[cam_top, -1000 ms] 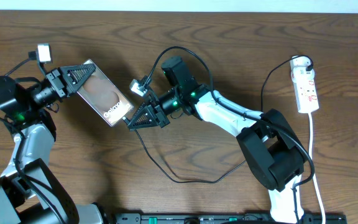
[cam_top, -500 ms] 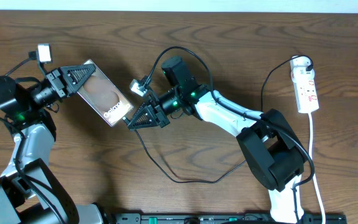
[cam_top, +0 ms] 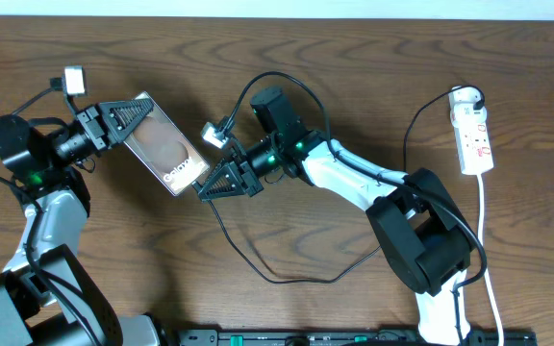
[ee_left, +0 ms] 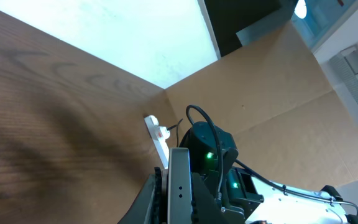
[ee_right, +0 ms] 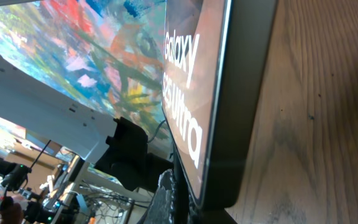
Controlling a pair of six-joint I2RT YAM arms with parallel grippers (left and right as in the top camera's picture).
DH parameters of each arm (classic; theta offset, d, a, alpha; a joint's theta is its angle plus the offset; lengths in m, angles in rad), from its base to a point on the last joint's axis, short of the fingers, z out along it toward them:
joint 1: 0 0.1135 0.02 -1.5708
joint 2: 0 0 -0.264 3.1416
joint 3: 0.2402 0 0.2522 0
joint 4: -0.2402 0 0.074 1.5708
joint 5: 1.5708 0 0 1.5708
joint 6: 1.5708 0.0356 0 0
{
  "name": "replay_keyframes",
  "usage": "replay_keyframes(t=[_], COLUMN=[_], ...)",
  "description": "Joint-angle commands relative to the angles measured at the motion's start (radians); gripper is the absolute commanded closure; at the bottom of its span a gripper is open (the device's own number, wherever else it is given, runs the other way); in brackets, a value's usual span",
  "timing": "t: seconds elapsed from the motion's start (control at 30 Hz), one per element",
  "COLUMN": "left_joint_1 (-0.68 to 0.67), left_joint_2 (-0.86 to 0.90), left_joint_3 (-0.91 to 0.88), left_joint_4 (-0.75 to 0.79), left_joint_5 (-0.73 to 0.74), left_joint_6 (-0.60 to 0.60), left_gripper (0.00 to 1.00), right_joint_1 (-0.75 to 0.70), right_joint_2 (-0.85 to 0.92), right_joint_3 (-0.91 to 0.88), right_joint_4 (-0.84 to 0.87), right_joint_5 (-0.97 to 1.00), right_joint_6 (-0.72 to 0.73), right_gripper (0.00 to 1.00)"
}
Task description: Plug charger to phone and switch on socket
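The table (cam_top: 354,58) is brown wood with a clear grain and a smooth, low-sheen finish. The phone (cam_top: 162,146) has a glossy, glass-like face that mirrors its surroundings, edged by a smooth dark frame. The socket (cam_top: 476,139) is smooth white plastic, and the charger (cam_top: 296,282) is white with a black cable.

Overhead the picture is evenly lit and sharp, with soft shadows on the tabletop (cam_top: 354,58). In the right wrist view the phone (ee_right: 188,93) shows a dull brown face; its near edge seems blurred.
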Motion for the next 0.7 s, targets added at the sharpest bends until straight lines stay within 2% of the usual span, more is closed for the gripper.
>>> replay_keyframes(t=[0.0, 0.3, 0.53, 0.6, 0.67], left_joint_1=[-0.015, -0.018, -0.018, -0.018, -0.018], left_joint_2=[0.003, 0.003, 0.003, 0.003, 0.003], left_joint_3=[-0.006, -0.006, -0.006, -0.006, -0.006], left_joint_4=[0.002, 0.002, 0.002, 0.002, 0.002], left_joint_5=[0.036, 0.036, 0.036, 0.036, 0.036], left_joint_6=[0.002, 0.001, 0.002, 0.001, 0.001], left_gripper=[0.93, 0.93, 0.92, 0.93, 0.92], right_joint_1=[-0.009, -0.018, -0.018, -0.018, -0.018], right_joint_2=[-0.034, -0.034, -0.034, -0.034, -0.034], right_joint_3=[0.003, 0.003, 0.003, 0.003, 0.003], right_joint_4=[0.027, 0.116, 0.118, 0.117, 0.117], right_joint_5=[0.002, 0.002, 0.002, 0.002, 0.001], right_joint_6=[0.032, 0.107, 0.115, 0.116, 0.120], right_gripper=[0.99, 0.99, 0.97, 0.83, 0.65])
